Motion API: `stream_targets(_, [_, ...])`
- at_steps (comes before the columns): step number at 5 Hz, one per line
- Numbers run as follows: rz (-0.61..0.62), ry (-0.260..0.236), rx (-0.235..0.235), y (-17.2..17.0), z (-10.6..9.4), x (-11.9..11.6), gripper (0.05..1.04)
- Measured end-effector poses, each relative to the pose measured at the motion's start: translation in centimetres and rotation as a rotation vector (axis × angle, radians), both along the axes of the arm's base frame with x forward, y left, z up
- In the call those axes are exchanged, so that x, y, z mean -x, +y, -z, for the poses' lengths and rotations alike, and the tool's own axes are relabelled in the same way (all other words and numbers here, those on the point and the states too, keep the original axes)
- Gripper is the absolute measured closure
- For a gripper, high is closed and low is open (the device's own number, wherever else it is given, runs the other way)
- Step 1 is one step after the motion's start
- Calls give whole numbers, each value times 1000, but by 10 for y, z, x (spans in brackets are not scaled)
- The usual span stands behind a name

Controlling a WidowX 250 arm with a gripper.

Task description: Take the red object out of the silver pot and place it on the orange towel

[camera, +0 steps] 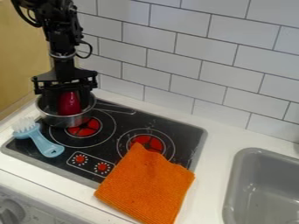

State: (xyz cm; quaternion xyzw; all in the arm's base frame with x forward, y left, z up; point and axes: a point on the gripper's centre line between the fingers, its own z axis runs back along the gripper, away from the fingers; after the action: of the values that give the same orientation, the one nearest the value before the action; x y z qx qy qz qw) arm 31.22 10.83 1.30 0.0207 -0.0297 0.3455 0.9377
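the gripper point(65, 98) hangs straight down at the upper left, over the silver pot, with its lower end at the pot's mouth and right by the red object point(69, 103); whether it is wide, narrow or closed on that object, i cannot tell. further left, a yellow panel point(17, 57) stands behind the worktop point(222, 131), and a grey knob point(12, 212) sits on the front below. the light blue brush point(44, 145) lies at the left side of the black stovetop point(123, 118), its white bristles toward the upper left and its handle slanting down to the right. just beside it is the silver pot point(61, 120), near the back left corner of the stovetop, partly over the left burner point(88, 128). the red object is inside this pot, its rounded top showing above the near rim. between brush and towel, two red knobs point(80, 159) are set near the stovetop's front edge. the orange towel point(146, 186) is spread flat with a few soft waves, one corner over the right burner point(153, 142) and the rest running across the front edge onto the worktop. white wall tiles point(192, 57) run behind, and the grey sink point(234, 192) is at the far right, apart from the towel.
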Motion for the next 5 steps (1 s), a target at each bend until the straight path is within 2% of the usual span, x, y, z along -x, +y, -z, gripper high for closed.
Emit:
stream_targets(2, [5, -15, -10, -3, 0, -4, 364])
stream_targets(3, [0, -39, -10, -6, -10, 1, 364])
stream_targets(4, [-2, -94, -14, -7, -29, -3, 364])
stream_targets(5, [10, -128, -9, -11, -42, 1, 364])
